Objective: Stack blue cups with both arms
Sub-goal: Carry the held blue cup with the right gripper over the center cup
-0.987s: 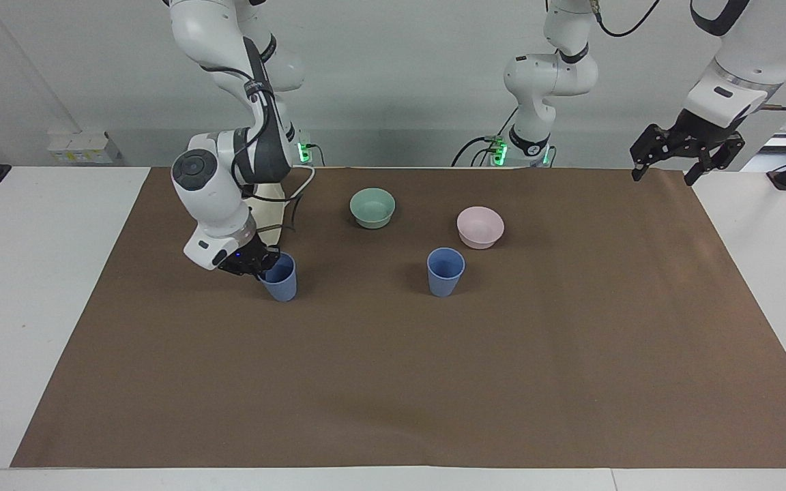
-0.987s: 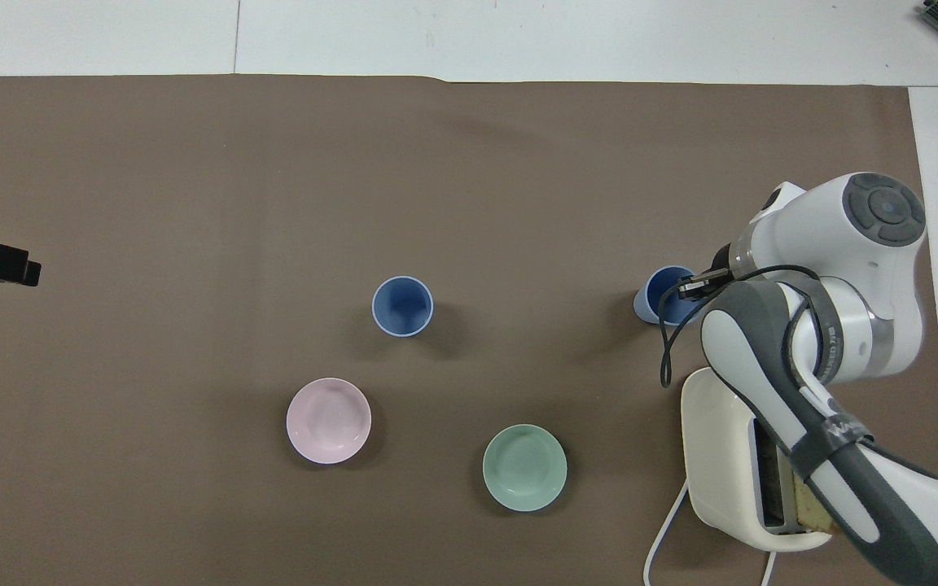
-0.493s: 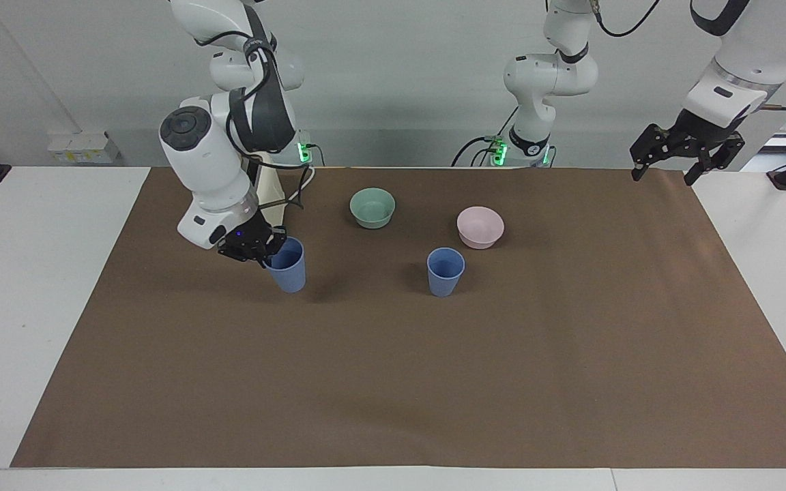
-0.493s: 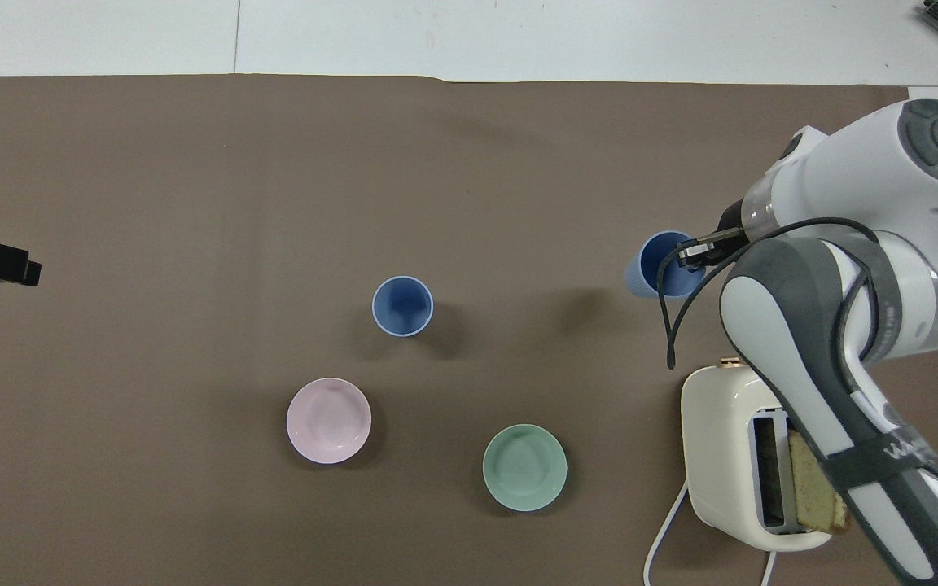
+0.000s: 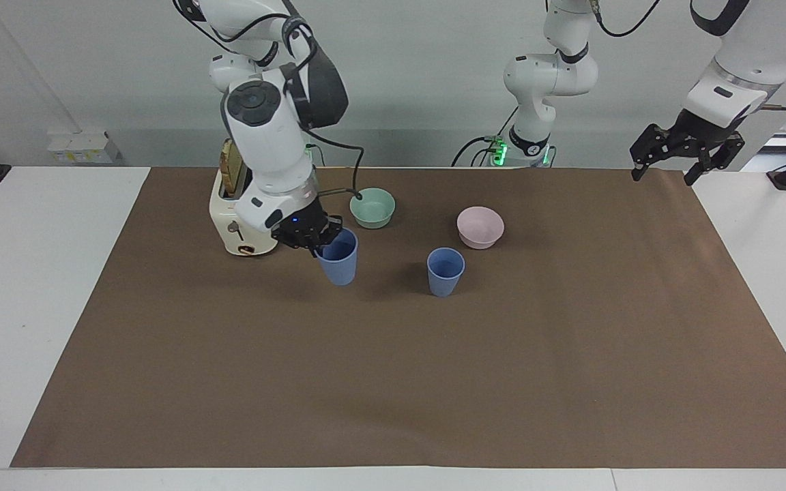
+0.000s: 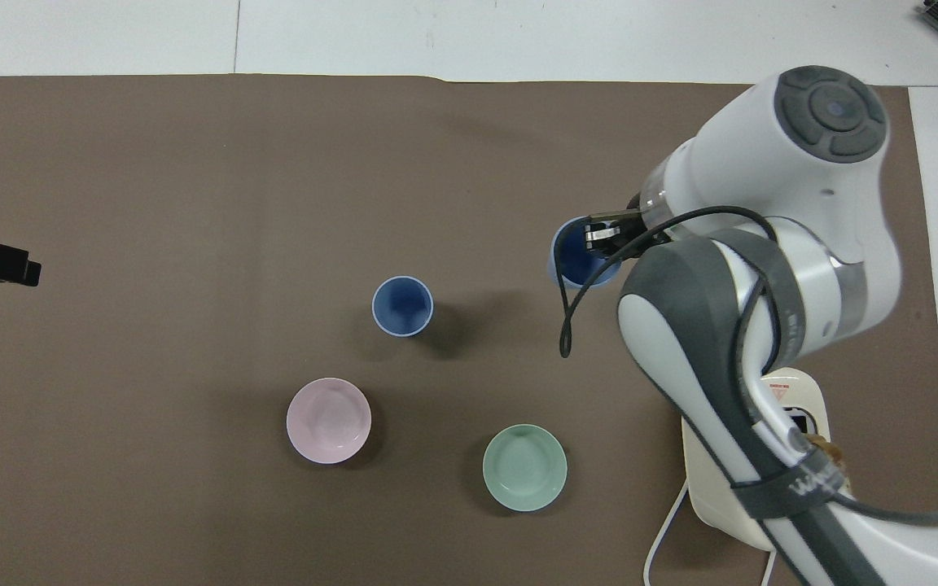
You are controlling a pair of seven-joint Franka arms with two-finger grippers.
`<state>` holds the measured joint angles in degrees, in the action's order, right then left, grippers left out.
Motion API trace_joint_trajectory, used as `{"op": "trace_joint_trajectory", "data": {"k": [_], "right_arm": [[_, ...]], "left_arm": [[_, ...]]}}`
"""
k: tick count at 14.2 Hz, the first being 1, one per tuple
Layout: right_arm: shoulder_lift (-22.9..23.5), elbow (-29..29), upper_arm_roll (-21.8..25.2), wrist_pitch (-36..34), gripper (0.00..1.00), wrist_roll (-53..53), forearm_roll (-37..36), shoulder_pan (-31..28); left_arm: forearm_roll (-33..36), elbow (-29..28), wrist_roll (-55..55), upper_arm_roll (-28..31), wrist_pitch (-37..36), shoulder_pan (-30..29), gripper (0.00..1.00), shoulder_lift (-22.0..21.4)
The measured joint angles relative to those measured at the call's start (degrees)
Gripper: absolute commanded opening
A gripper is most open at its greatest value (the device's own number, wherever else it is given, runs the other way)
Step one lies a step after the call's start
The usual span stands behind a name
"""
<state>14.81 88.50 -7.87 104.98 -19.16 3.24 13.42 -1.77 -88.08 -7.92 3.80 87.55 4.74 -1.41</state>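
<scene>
I see the right gripper (image 5: 316,249) jaws clamped on a raised blue cup (image 5: 339,264); left gripper (image 5: 686,158) waits, jaws spread.

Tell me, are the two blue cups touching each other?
Apart. The facing view shows brown mat between the held cup, pinched at its rim by the right gripper, and the standing cup.
</scene>
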Motion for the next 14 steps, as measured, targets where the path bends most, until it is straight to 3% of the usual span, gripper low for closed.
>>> {"op": "trace_joint_trajectory", "data": {"k": [8,14], "right_arm": [[2.2,-4.6,-0.1,2.6,0.00,-20.0,0.0,11.3],[5.4,-4.6,0.0,7.8,0.00,-22.2,0.0,13.3]], "left_arm": [[0.0,0.0,0.0,0.0,0.0,0.0,1.00,0.0],[0.0,0.0,0.0,0.0,0.0,0.0,1.00,0.0]]}}
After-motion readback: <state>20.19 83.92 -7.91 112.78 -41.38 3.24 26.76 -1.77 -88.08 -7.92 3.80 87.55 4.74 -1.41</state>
